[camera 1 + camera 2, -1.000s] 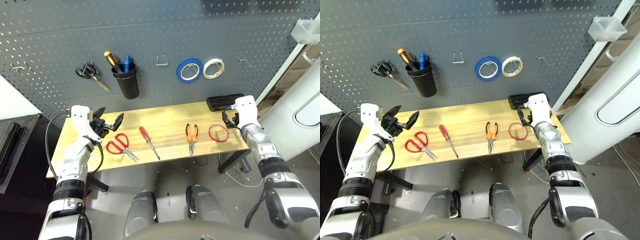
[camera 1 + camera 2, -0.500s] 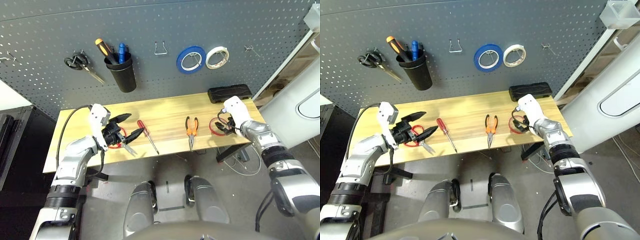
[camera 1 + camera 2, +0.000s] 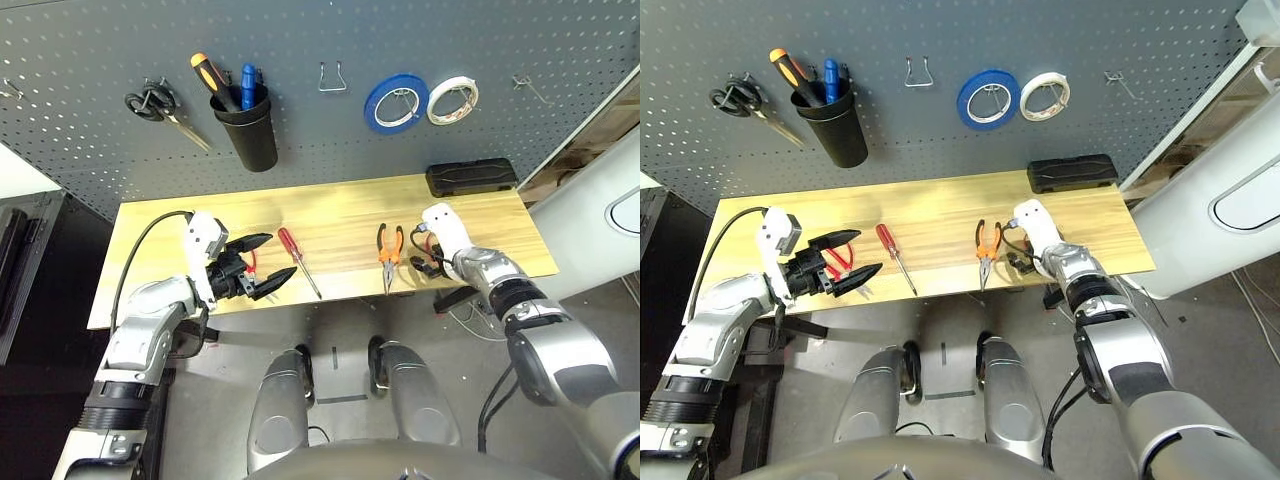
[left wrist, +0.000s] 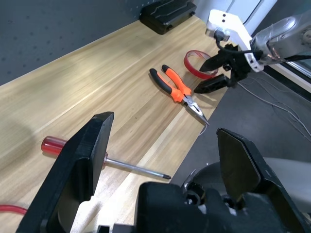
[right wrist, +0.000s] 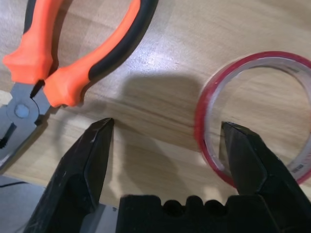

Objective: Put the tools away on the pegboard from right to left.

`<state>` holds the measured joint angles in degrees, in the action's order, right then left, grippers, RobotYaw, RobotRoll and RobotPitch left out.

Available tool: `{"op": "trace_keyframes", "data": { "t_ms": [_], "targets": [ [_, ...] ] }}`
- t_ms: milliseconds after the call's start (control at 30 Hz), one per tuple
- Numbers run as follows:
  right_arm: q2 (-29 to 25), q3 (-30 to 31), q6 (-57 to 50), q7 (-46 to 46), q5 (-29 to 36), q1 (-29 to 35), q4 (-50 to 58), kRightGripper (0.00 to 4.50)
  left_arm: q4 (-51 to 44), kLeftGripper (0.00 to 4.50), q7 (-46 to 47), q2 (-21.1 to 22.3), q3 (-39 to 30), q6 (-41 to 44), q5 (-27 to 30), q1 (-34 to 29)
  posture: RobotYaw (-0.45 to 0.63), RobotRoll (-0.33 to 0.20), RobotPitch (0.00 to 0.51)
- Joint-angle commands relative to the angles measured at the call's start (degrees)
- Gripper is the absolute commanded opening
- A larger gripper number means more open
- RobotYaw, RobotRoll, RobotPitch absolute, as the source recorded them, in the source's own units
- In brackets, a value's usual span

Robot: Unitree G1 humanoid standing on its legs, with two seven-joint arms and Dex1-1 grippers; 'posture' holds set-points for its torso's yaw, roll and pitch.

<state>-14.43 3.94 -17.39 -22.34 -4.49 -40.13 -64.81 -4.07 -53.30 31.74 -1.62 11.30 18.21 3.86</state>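
Observation:
The thin red tape ring (image 5: 203, 127) lies near the table's front right. My right gripper (image 5: 167, 126) hangs open low over it, one finger at the ring's wall, the other toward the orange-and-black pliers (image 3: 388, 245). The red-handled screwdriver (image 3: 290, 245) lies left of the pliers. My left gripper (image 3: 282, 254) is open just above the red-handled scissors (image 3: 843, 258) and hides most of them. The dark grey pegboard (image 3: 300, 160) rises behind the table (image 3: 330, 210).
On the pegboard hang black-handled scissors (image 3: 160, 108), a black cup (image 3: 252, 145) of screwdrivers, an empty hook (image 3: 332, 78), a blue tape roll (image 3: 397, 102) and a white tape roll (image 3: 452, 98). A black case (image 3: 470, 177) lies at the table's back right.
The head camera has shifted. My left gripper moved right from beside the red scissors to over them. My right gripper came down from the ring's right side onto the ring.

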Motion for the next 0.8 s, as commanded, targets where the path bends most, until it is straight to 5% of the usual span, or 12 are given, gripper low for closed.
{"op": "trace_keyframes", "data": {
  "t_ms": [33,333,533,800],
  "targets": [
    [0.59,-0.59,-0.03,1.41,-0.12,0.71,-2.05,3.32,-1.17,4.5,0.55,-0.01,0.79,1.58,0.46,0.32,-0.02,0.0,0.239],
    [-1.23,-0.85,2.21,3.39,-0.64,0.69,-1.65,0.03,-0.67,4.5,0.26,-0.47,0.92,0.95,0.75,1.81,-0.03,0.0,0.185],
    [-4.61,-1.38,0.5,2.5,0.35,4.75,10.62,0.03,1.32,4.5,0.4,-0.79,0.77,-0.69,0.27,2.96,-0.06,0.0,0.138],
    [-8.81,-3.44,-10.5,2.83,0.97,20.43,47.89,0.03,2.44,4.5,0.42,-0.96,-0.27,-2.57,0.72,2.66,-0.07,0.0,0.101]
  ]
}}
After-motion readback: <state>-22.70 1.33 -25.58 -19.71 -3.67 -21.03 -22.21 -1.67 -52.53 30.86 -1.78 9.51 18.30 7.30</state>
